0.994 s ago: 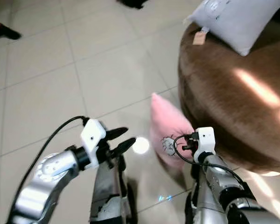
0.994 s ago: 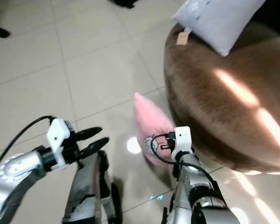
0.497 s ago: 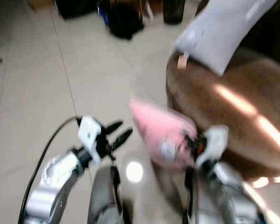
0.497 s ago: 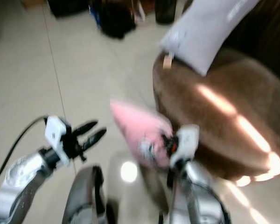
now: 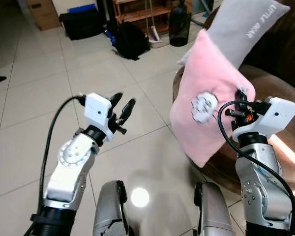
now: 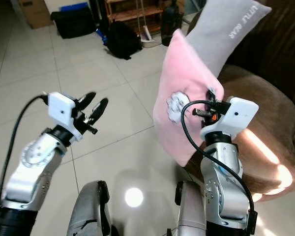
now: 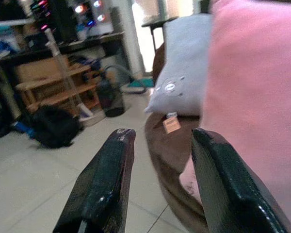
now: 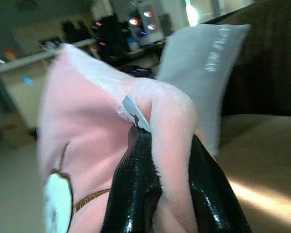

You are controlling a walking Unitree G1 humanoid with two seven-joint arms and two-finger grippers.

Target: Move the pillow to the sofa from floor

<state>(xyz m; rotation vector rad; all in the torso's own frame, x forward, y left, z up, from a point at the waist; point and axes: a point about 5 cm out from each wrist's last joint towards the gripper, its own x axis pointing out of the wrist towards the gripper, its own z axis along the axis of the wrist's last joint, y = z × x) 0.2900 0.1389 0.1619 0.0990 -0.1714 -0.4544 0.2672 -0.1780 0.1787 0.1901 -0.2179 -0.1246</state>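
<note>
- The right gripper (image 8: 157,194) is clamping its two black fingers (image 8: 131,194) on a pinched fold at the edge of the soft pink plush pillow with a white cartoon patch (image 5: 206,98).
- The pink pillow is hanging in the air off the floor, held up in front of the round brown velvety sofa (image 5: 280,142), with its lower corner pointing down beside the sofa's front edge.
- A small pale label (image 8: 136,112) is showing at the pinched fold, just above the fingertips in the right wrist view.
- The pillow's upper corner is overlapping the light grey cushion printed with "LITTLE BEAR" (image 5: 246,24), which is leaning upright on the sofa seat; contact between the two cannot be determined.
- The left gripper (image 5: 121,107) is hovering over the pale tiled floor (image 5: 39,98), to the left of the pillow and apart from it.
- The left gripper's fingers (image 7: 104,187) are standing spread with a clear gap between them and nothing inside that gap.
- In the left wrist view the pink pillow is lying just past one finger; contact cannot be determined.
- Bright patches of light are falling on the sofa seat near the right arm.
- Behind the scene, a black backpack (image 5: 130,42), a black bag (image 5: 81,23), a cardboard box (image 5: 42,12) and a dark jug (image 5: 179,30) are resting on the floor near a wooden shelf unit (image 5: 137,9).
</note>
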